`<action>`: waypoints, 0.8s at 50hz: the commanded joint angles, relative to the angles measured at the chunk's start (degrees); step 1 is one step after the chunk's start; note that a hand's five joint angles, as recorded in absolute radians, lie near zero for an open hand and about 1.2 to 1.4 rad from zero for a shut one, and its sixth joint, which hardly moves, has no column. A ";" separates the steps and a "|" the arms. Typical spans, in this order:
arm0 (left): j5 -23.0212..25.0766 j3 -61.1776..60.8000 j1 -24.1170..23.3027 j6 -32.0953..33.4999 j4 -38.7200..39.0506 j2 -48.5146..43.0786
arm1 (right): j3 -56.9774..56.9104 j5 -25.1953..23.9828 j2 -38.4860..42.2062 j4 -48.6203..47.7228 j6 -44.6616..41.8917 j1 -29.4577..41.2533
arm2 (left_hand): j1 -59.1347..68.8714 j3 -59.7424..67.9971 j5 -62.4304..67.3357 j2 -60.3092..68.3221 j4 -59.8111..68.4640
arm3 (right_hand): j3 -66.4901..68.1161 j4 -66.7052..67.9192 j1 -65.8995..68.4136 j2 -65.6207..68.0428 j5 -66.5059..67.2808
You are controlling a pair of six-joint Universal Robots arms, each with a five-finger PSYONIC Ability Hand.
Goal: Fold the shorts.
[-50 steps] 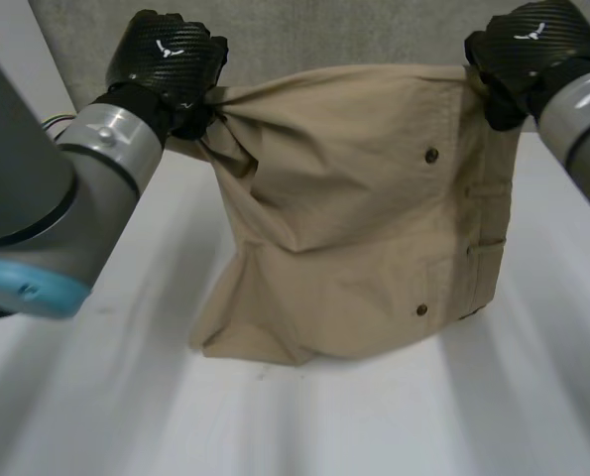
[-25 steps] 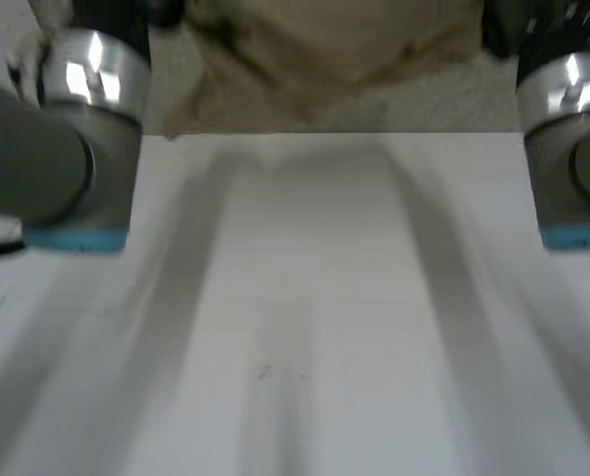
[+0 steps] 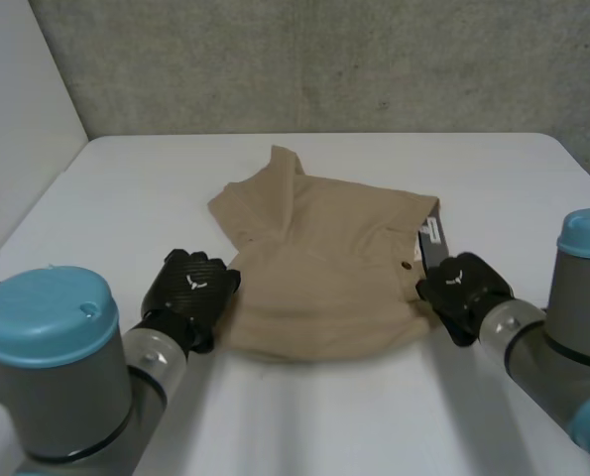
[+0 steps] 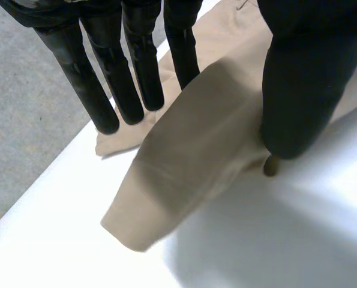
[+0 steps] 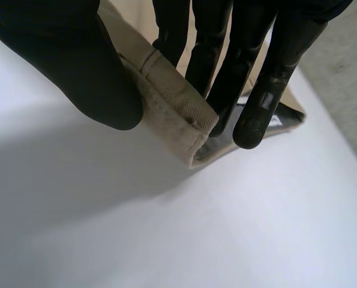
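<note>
2 sets of fingers are at the shorts (image 3: 319,268) on the table (image 3: 126,198): left hand (image 3: 190,288) letting go of its edge, right hand (image 3: 460,288) pinching its waistband.

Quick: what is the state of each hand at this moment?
Left hand: opening, letting go of a near corner of the shorts.
Right hand: closed on the shorts, waistband corner between thumb and fingers.

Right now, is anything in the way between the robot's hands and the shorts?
No, nothing visible is in the way. The left hand is letting go of the shorts at their near left corner, and the right hand pinches them at their near right corner.
</note>
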 commanded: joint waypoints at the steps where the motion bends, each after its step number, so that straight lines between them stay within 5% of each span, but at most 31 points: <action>1: -0.38 -0.76 -1.03 -0.45 -10.27 8.29 | 6.76 -1.71 -9.45 -1.85 0.82 -1.84 | -14.01 -15.41 -14.93 -15.18 -14.96 | -48.51 -48.61 -39.66 -47.88 -47.87; 13: 3.66 -2.08 4.68 -4.31 -10.45 11.99 | 11.95 -1.71 -14.73 -7.93 6.25 -3.07 | -12.86 -14.26 -13.77 -14.02 -13.80 | -48.56 -48.65 -39.71 -47.92 -47.92; 20: 10.25 -6.39 10.13 -9.33 -10.89 11.90 | 13.88 -2.41 -14.47 -7.40 12.51 -3.34 | 6.32 4.92 5.40 5.16 5.37 | -32.43 -32.53 -23.58 -31.79 -31.79; 29: 14.99 -12.36 14.00 -9.59 -9.84 10.77 | 14.85 -8.38 -11.92 -8.01 11.90 -3.25 | 4.15 2.75 3.24 2.99 3.21 | -25.17 -25.26 -16.32 -24.53 -24.53; 40: 16.32 -12.37 14.27 -9.24 -2.03 3.21 | 14.59 -9.44 -6.29 -9.42 8.12 -3.25 | 1.11 -0.29 0.20 -0.05 0.17 | -25.34 -25.43 -16.49 -24.70 -24.70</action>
